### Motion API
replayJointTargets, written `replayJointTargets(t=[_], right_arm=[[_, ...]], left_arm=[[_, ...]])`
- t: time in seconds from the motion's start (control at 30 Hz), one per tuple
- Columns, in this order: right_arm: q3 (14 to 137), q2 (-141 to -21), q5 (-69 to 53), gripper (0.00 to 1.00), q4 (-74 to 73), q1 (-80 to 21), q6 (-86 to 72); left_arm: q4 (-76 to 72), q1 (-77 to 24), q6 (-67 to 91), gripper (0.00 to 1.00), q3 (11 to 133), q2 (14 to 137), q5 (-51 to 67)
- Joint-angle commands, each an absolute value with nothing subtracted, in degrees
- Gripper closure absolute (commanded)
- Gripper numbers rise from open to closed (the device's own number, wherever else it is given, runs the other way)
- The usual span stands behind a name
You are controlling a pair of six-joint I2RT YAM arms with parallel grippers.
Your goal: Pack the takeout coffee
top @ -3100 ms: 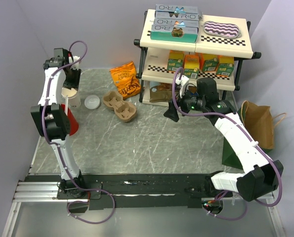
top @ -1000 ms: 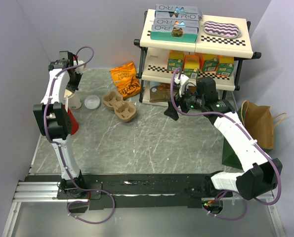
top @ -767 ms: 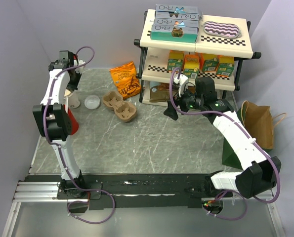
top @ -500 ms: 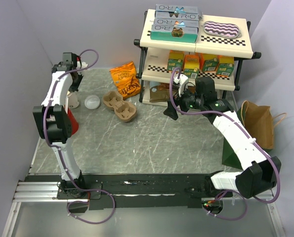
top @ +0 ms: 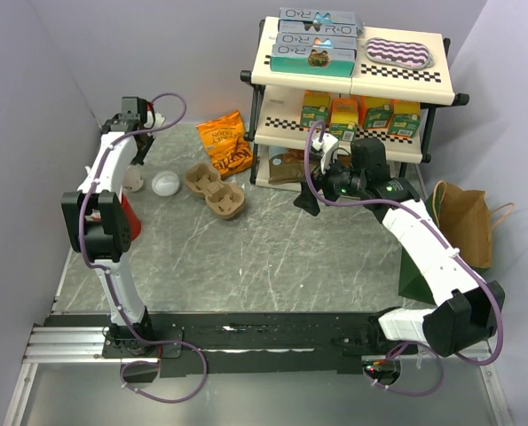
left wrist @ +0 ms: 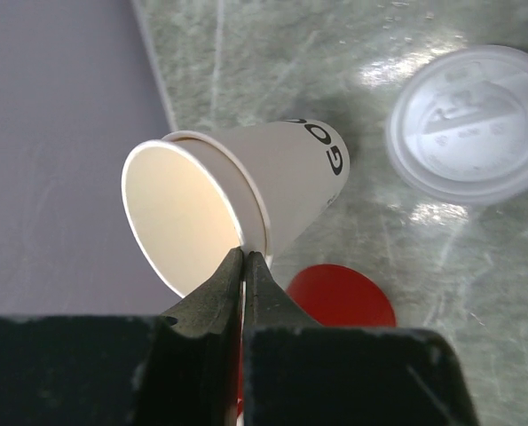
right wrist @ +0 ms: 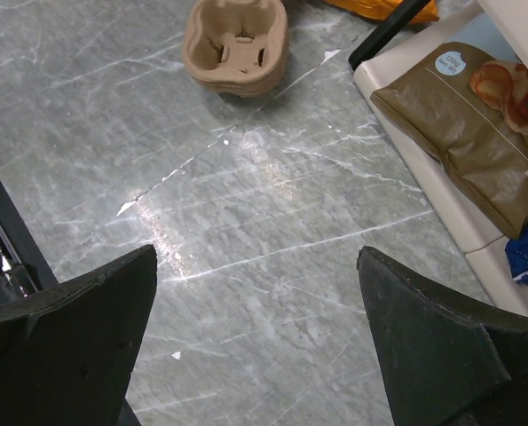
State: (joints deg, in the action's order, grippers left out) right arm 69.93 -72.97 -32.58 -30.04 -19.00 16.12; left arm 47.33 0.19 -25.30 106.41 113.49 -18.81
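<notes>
Pinches the small cream-white tapered paper cup by its thin rolled rim with the left jaws, closed tight on one spot of the wall, at the far left of the grey marbled surface, close to the side wall. Holds it tilted, mouth toward the wrist camera and base angled away, probably because a grip on a single point of the rim lets so light a cup swing. Cannot tell whether the base touches the surface. Shows a smooth matte paper wall with black lettering, pale and bare inside.

Has the round white plastic sip lid lying flat just beside the cup and apart from it, glossy and embossed with a raised edge, likely set there ready for pressing on. Shows a flat red round shape below the cup, too partly seen to name.

Finds the brown moulded-pulp cup carrier near the lid, rough and fibrous, wells facing up for a cup to drop in.

Hangs the right jaws wide open, gripping nothing, above bare surface beside the black-framed cream shelf rack.
</notes>
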Motion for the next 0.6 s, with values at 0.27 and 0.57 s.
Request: replayJointTargets(t=[0.27, 0.57], right_arm=[[69.17, -72.77, -32.96, 0.00, -27.16, -19.34, 15.73], [68.65, -72.69, -32.78, 0.00, -26.81, -19.25, 15.56]], left_arm=[[37.75, -1.32, -29.05, 0.99, 103.57, 108.12, -22.74], [40.19, -1.52, -29.08, 0.99, 104.44, 111.28, -26.45]])
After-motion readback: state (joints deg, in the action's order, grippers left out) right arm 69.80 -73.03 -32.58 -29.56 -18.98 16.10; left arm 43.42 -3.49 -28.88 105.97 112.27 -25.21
